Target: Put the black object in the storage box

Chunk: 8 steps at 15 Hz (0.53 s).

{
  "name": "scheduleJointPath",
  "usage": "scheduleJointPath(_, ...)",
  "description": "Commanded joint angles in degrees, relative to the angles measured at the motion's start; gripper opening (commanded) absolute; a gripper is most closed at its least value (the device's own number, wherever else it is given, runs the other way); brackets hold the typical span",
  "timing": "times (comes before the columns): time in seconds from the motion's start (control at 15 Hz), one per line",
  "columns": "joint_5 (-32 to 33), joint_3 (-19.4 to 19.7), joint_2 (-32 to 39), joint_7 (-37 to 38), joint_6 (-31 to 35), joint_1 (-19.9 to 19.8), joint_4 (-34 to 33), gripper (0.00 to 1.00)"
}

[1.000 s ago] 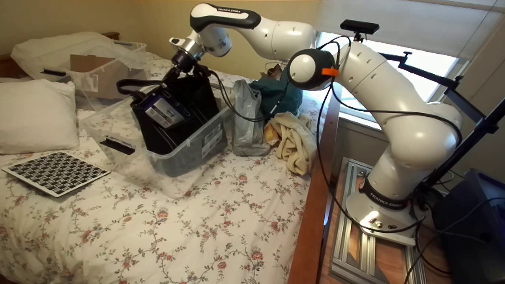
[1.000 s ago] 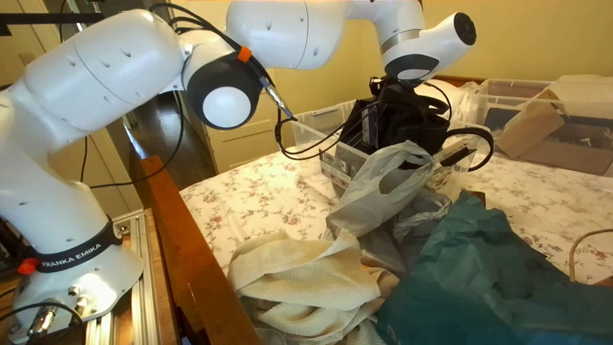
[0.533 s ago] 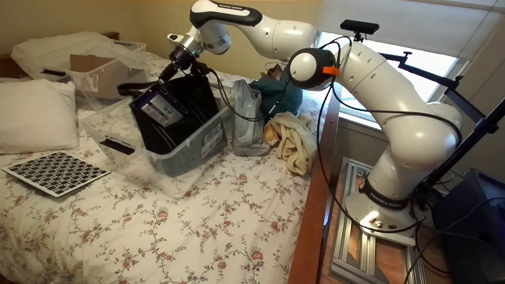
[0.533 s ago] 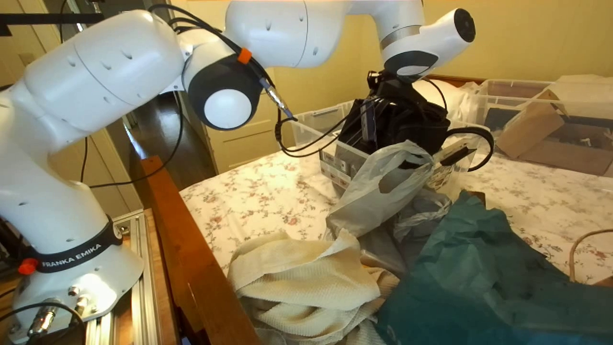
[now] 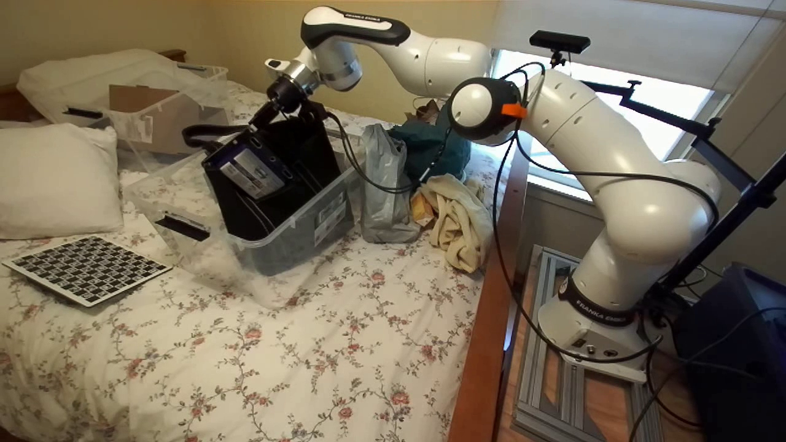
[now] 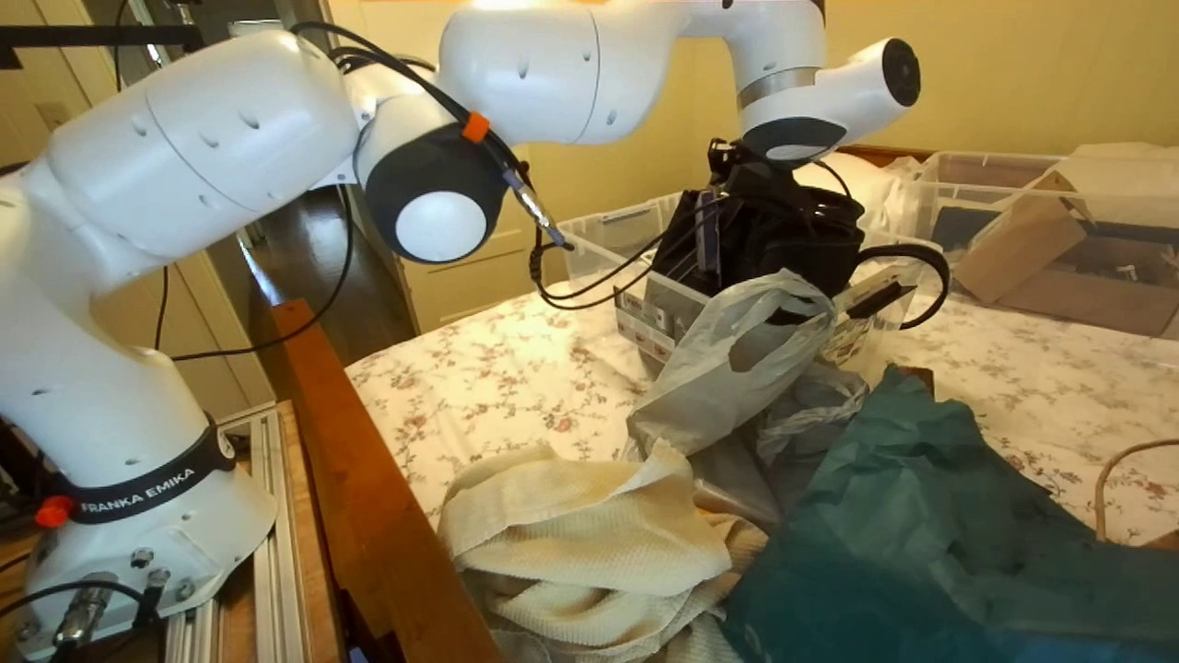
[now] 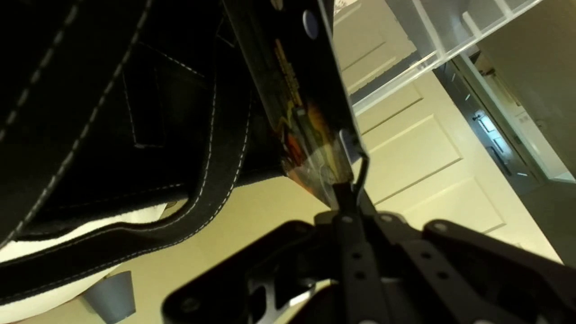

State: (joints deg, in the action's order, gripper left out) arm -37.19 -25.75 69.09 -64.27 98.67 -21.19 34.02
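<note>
A black bag with straps (image 5: 264,215) stands tilted inside the clear storage box (image 5: 295,253). The bag (image 6: 801,258) and box (image 6: 589,244) show in both exterior views. A flat dark blue-black pouch with a white label (image 5: 249,175) leans at the bag's open top. In the wrist view, the pouch's shiny clear face and holed edge (image 7: 310,117) run down to the fingertips. My gripper (image 7: 353,193) is nearly closed, pinching the pouch's edge near a corner. In an exterior view, the gripper (image 5: 256,123) sits above the pouch's upper edge. The bag's lower part is partly hidden.
A grey plastic bag (image 5: 387,209), cream cloth (image 5: 457,227) and teal bag (image 6: 903,516) lie beside the box. Another clear box with cardboard (image 5: 147,132) stands behind. A pillow (image 5: 58,184) and checkered board (image 5: 89,270) lie on the bed.
The arm rose slightly, then came down a little again. The pouch shifted slightly between one second and half a second ago. The bag and box stay in place.
</note>
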Motion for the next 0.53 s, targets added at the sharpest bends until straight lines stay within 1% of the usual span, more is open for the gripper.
scheduleJointPath(0.0, -0.1, -0.1, 0.3, 0.2, 0.0, 0.0, 0.0, 0.02)
scheduleJointPath(0.47, -0.2, -0.3, 0.6, 0.7, 0.0, 0.0, -0.2, 0.02)
